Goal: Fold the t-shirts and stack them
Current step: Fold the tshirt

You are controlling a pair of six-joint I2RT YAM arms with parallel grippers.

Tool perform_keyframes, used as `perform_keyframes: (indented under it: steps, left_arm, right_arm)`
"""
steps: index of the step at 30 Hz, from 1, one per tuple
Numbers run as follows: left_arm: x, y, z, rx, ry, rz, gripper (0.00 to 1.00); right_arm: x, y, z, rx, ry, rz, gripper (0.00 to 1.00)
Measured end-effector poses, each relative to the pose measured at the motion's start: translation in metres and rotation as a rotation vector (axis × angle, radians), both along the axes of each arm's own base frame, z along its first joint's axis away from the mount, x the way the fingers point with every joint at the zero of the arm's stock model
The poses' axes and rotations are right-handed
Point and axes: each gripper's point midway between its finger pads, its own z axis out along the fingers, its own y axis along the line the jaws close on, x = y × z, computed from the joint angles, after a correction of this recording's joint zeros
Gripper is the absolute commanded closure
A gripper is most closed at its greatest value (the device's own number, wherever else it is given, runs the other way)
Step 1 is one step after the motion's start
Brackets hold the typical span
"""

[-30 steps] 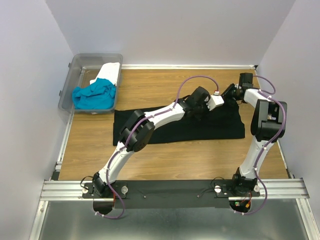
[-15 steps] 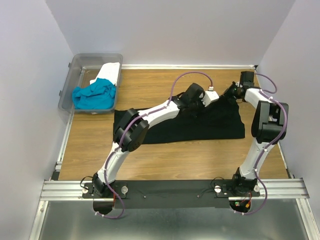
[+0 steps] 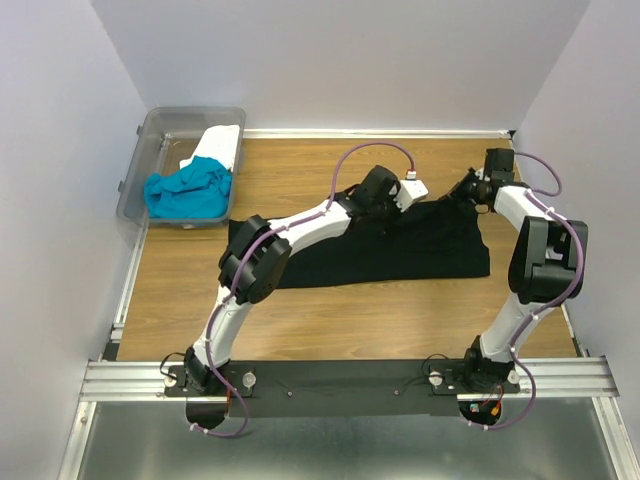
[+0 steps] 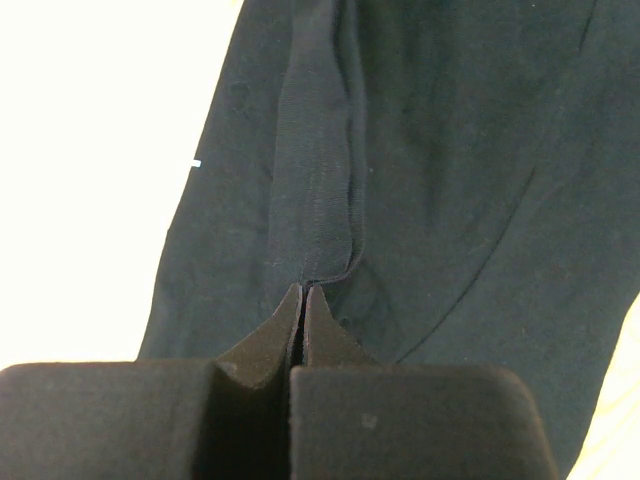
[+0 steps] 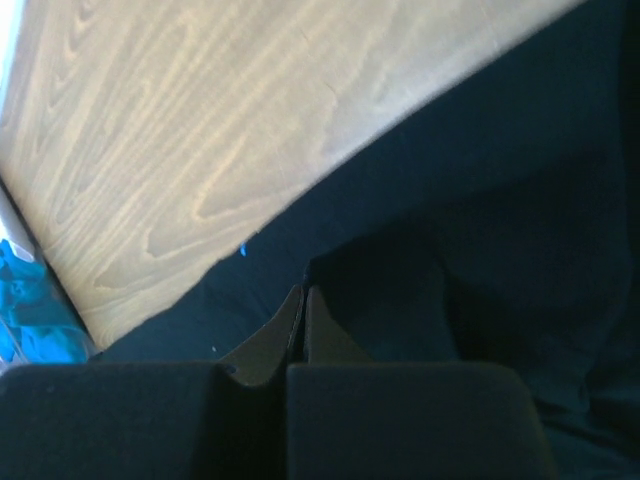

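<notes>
From above, the black shirt [image 3: 400, 250] lies spread across the middle of the table [image 3: 300, 170], wide side to side. Both arms reach over its far edge: the left claw [image 3: 397, 210] at upper centre, the right claw [image 3: 462, 190] at the upper right corner of the cloth. How the fingers stand cannot be told from this height.

The left wrist view settles it. The left claw [image 4: 303, 295] has its pads pressed together, and a stitched hem fold of the black shirt [image 4: 450, 150] runs straight down into the tips. The right wrist view shows the right claw [image 5: 303, 295] likewise pinched shut, with a raised peak of black shirt [image 5: 480, 230] at its tips and bare table [image 5: 200, 130] beyond.

The top view shows the rest. A clear bin [image 3: 140, 165] sits in the upper left corner, with the blue shirt [image 3: 188, 192] bunched at its near end and the white shirt [image 3: 220, 145] behind it.

The table is light brown wood grain, enclosed by plain pale walls [image 3: 350, 60], with a metal rail [image 3: 350, 375] along the bottom.
</notes>
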Motion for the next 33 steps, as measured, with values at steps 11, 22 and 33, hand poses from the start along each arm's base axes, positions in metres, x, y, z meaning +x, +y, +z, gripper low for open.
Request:
perform_keyframes:
  steps: [11,22,33]
  left_arm:
    - [-0.004,0.008,-0.003,-0.008,0.022,0.013,1.00]
    - [-0.004,0.015,-0.010,-0.008,0.040,0.030,1.00]
    - [-0.025,0.029,-0.040,0.016,0.114,0.030,0.97]
  right_arm:
    - [-0.026,0.005,0.003,0.018,0.012,-0.004,0.99]
    - [-0.050,0.009,0.001,0.029,0.026,-0.005,0.99]
    - [-0.093,0.009,-0.040,0.013,0.146,-0.024,0.96]
